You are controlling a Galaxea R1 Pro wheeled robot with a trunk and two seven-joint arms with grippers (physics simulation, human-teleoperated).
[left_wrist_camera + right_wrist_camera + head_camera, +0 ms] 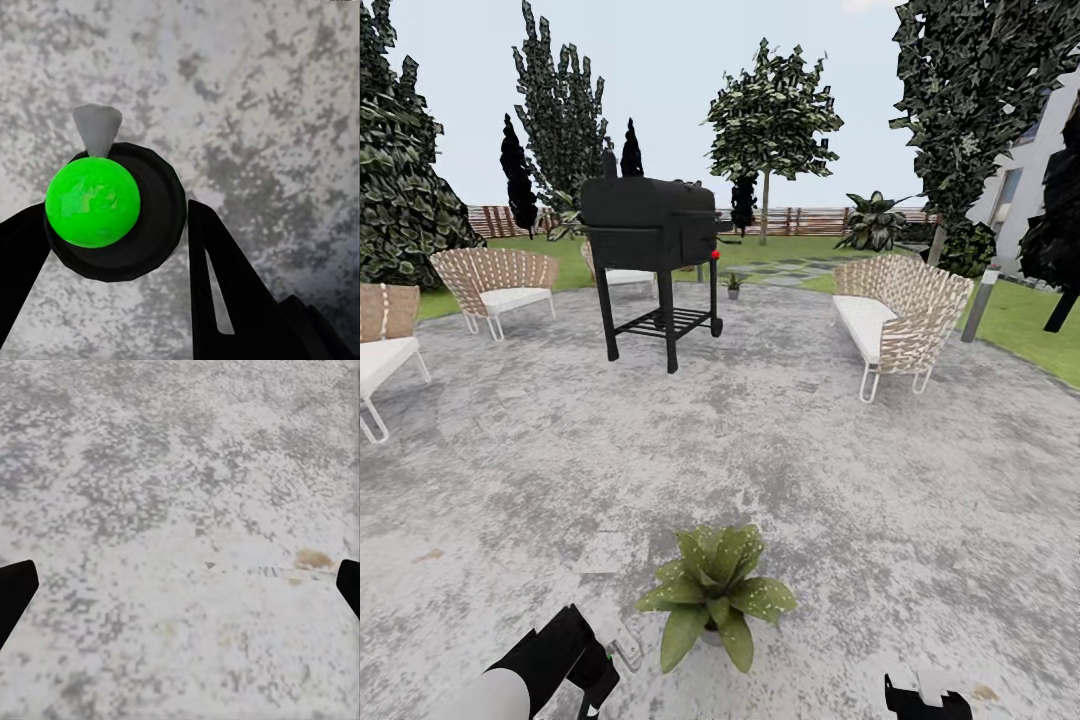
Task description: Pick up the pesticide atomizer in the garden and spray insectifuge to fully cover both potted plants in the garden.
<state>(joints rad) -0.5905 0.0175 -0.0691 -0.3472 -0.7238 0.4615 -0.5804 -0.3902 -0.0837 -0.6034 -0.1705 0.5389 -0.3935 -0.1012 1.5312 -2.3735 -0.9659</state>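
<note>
— Down at the near edge of the head view, what is the left gripper (112, 247) doing?

— It grips the spray bottle (112, 202). From the left wrist view, the bottle's round black cap with a bright green top sits between the two dark fingers (225, 277), and a pale grey nozzle sticks out past it over the speckled paving (262, 97).

— And the right gripper (180, 585)?

— Spread wide, nothing between its tips; the right wrist view has them at opposite edges, with pale paving and a small brown fleck beneath.

— Where is the nearest plant?

— Just ahead of the arms, between them: a low potted plant (715, 595) with broad pointed green leaves, standing on the paving. Pale specks (765, 595) dot its leaves.

— Farther on?

— A black barbecue grill (652, 250) on legs stands mid-paving. Woven chairs with white cushions ring it: two (495, 278) on the left, one behind the grill, and a bench (900, 315) on the right. A grey bollard lamp (980, 300) stands by the lawn (1030, 320).

— The second plant?

— Small and far, past the grill at the paving's edge: another potted plant (734, 285). Behind it come trees and a brown slat fence (800, 220).
</note>
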